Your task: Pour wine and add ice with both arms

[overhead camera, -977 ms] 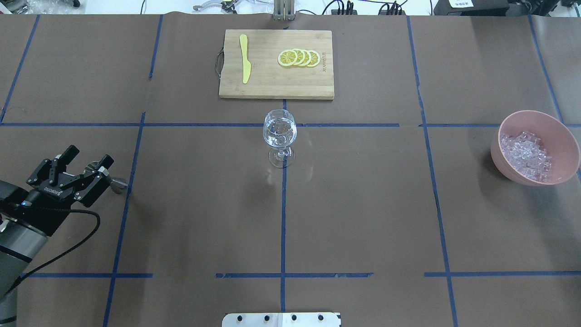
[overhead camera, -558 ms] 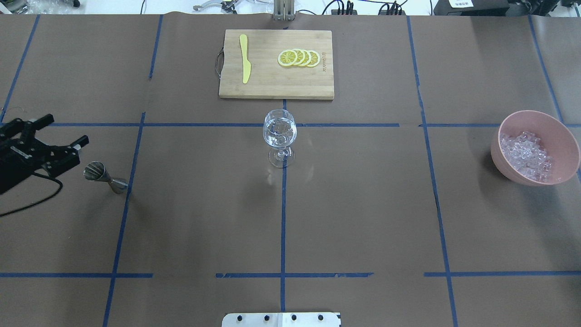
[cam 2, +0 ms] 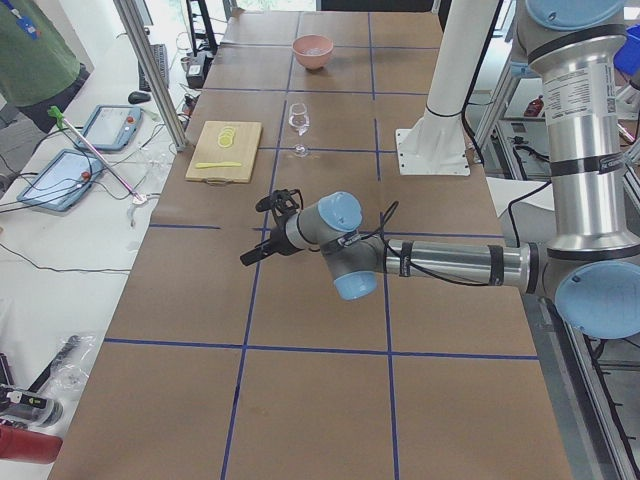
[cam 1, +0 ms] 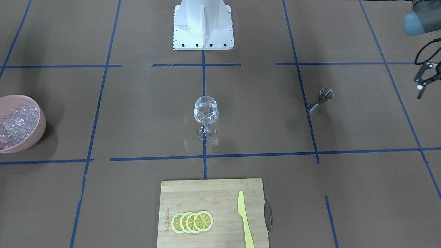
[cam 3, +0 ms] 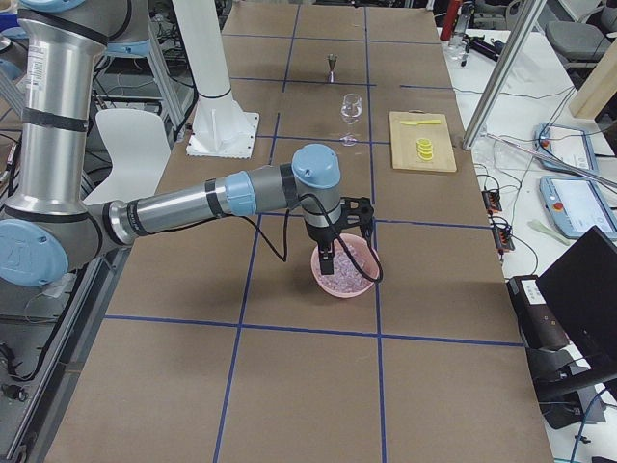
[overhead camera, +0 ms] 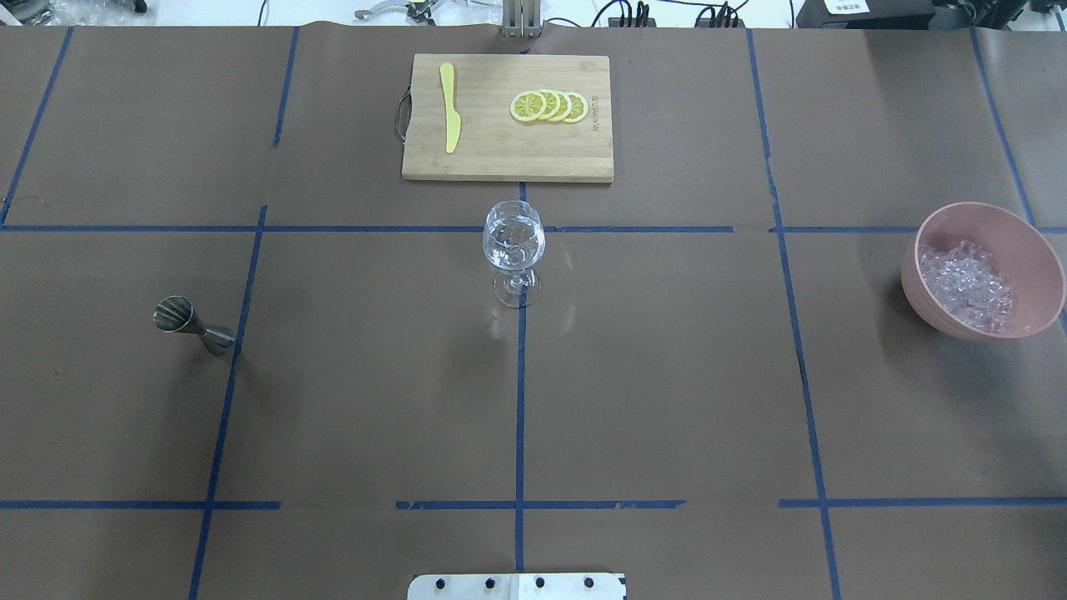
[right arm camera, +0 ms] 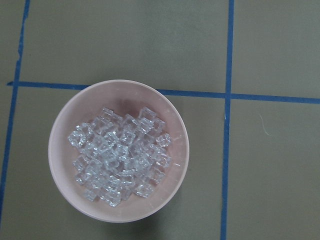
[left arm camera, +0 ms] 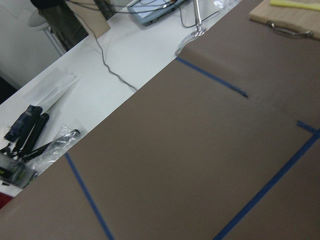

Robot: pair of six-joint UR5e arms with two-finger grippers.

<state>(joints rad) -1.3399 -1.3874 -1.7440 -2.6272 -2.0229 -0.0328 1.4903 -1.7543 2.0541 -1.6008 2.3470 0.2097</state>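
Facing the robot, the left hand [cam 1: 427,78], far past the jigger [cam 1: 322,100] from the wine glass [cam 1: 206,113], was cut off by the frame's edge; its jaws could not be read. The pink bowl [cam 1: 40,132], well apart on the wine glass's other side, was cropped too, hiding some ice [cam 1: 15,122]. From the right-end camera the right hand [cam 3: 337,253] covered part of the bowl's rim, its jaws wide open.
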